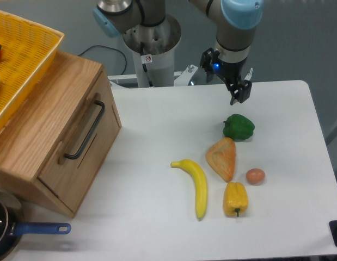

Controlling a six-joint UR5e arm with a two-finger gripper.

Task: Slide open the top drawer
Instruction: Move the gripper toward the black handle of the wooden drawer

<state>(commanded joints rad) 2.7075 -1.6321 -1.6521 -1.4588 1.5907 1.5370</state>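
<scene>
Nearest the camera we note a dark metal pan with a blue handle (26, 230) at the table's front left corner, just beside the base of the light-oak wooden cabinet (43, 130). On the white table (152, 206) to the right lies a cluster of toy foods: a yellow banana (196, 185), a yellow bell pepper (236, 199), a brown egg (255, 176), an orange wedge-shaped piece (222, 158) and a green bell pepper (239, 126); we judge these are bystanders, set clear of the cabinet front. The top drawer (84, 136), a shallow oak panel with a long black bar handle (85, 130), sits flush and closed; the bar stands proud of the panel, presumably to give fingers room behind it. A yellow mesh basket (21, 60) rests on the cabinet top. Farthest back, the black two-finger gripper (239, 95) hangs above the green pepper, holding nothing; we cannot tell whether its fingers are apart or together. The drawer handle lies well apart from it, away to the camera's left and somewhat nearer the camera.
</scene>
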